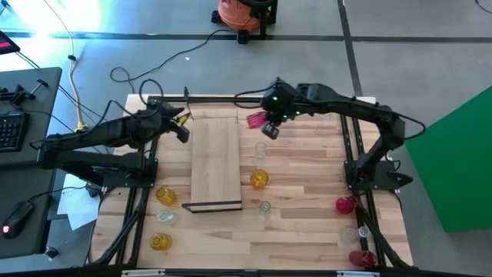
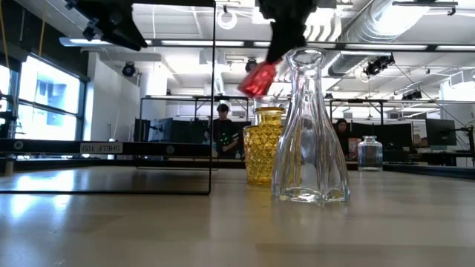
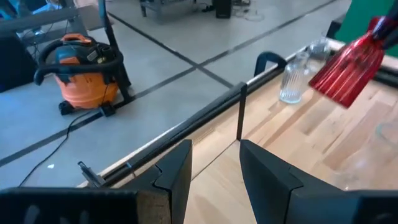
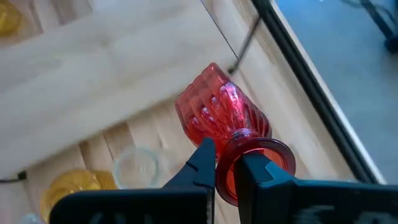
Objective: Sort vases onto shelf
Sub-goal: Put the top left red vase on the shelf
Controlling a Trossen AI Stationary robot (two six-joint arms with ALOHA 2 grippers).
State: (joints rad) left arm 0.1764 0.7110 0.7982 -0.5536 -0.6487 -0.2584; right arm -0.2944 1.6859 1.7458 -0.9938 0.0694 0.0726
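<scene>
A ribbed red glass vase [image 4: 221, 118] is clamped at its neck by the right gripper [image 4: 227, 163], jaws closed on it; it is carried on its side, apparently above the table, just beside the flat light-wood shelf [image 1: 215, 165], long axis pointing toward the shelf; the left gripper [image 3: 214, 168], part-open and empty, is held at the shelf's opposite far corner.

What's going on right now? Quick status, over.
Right gripper shut on red vase, held tilted in the air beside the shelf. Left gripper open, empty, near the shelf's far end. Nothing in the way.
</scene>
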